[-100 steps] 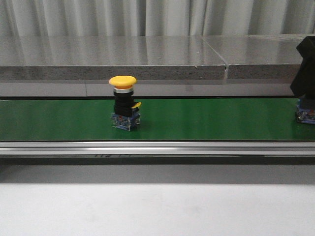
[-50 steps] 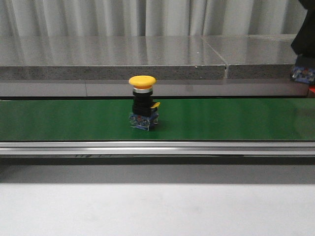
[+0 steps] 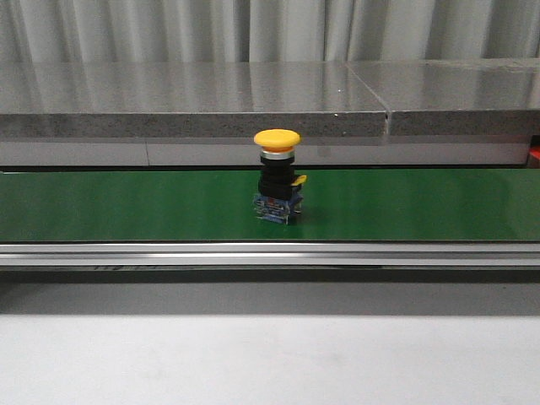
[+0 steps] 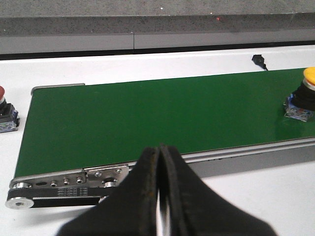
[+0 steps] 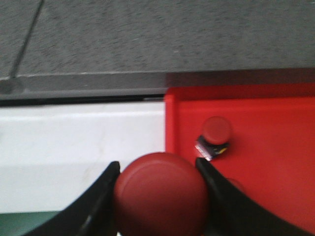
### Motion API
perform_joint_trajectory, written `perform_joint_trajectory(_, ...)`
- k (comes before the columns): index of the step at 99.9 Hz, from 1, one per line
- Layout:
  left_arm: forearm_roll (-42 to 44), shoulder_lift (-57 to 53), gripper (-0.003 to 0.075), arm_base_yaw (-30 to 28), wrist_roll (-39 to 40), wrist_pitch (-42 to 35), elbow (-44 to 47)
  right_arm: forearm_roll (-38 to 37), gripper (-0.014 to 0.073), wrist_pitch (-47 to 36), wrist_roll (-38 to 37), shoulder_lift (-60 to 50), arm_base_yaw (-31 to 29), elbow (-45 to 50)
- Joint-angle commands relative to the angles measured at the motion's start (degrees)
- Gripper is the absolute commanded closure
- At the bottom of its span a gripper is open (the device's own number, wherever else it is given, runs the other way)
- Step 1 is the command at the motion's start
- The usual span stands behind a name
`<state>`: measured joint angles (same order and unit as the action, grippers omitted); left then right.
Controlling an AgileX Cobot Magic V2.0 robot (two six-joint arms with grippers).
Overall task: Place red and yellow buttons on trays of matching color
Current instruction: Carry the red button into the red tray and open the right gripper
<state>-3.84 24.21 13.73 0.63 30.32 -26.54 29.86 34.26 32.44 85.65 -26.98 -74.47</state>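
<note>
Right gripper (image 5: 160, 196), clamped on a red button (image 5: 161, 194), has carried it off the belt (image 3: 422, 204) to the red tray (image 5: 266, 147); release follows. Left gripper (image 4: 160, 196) stays together while the yellow button (image 3: 278, 175) advances.

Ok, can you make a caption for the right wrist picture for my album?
Right gripper jaws clamp a round red push button beside the red plastic tray, where another red button sits.
</note>
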Motion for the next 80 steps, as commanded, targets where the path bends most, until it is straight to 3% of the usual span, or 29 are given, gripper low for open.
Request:
perform_joint_trajectory(1, -0.70, 0.21, 0.0739, 0.48, 0.65, -4.23, -1.50, 1.24, 0.0380, -4.41, -0.62, 0.76, -3.09, -3.21)
perform_joint_trajectory(35, -0.70, 0.21, 0.0739, 0.48, 0.65, -4.23, -1.50, 1.24, 0.0380, -8.18, -3.98, 12.56, -10.70, -8.28)
perform_joint_trajectory(80, -0.70, 0.21, 0.0739, 0.48, 0.65, -4.23, -1.50, 1.24, 0.0380, -9.39, -3.98, 24.23, -10.85, -12.06)
